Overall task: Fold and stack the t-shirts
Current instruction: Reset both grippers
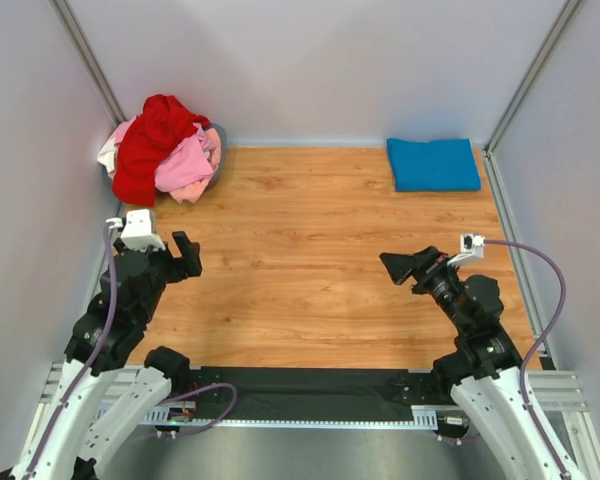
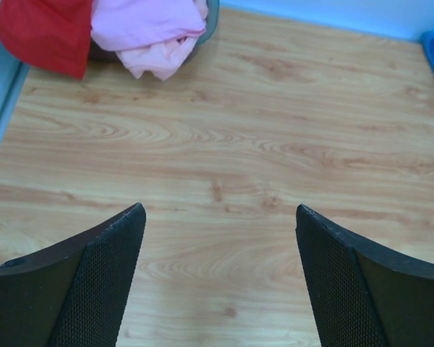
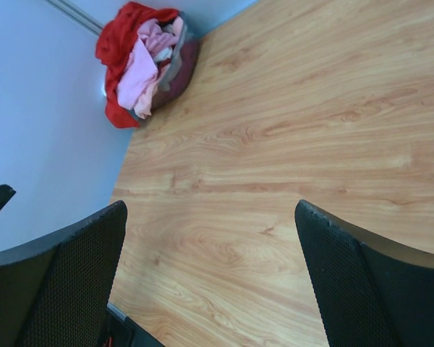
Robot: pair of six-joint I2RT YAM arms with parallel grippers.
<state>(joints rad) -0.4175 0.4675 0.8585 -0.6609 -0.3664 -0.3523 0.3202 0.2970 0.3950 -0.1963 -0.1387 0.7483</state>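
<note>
Table (image 1: 320,260) of pale wood lies mostly bare between the two arms. At its far-left corner a heap of crumpled laundry spills from a grey basket (image 3: 184,61): the red t-shirt (image 1: 155,140) draped on top, pink t-shirts (image 1: 188,165) bunched beside and under it, and a whitish t-shirt (image 1: 108,155) just showing at the left edge. None of these looks folded. At the far-right corner the blue t-shirt (image 1: 433,164) lies flat as a neat rectangle, so I judge one shirt done and the start of the stack laid. The left gripper (image 2: 218,217) and the right gripper (image 3: 211,206) hover over the near table, jaws apart, holding nothing, well away from either corner.
</note>
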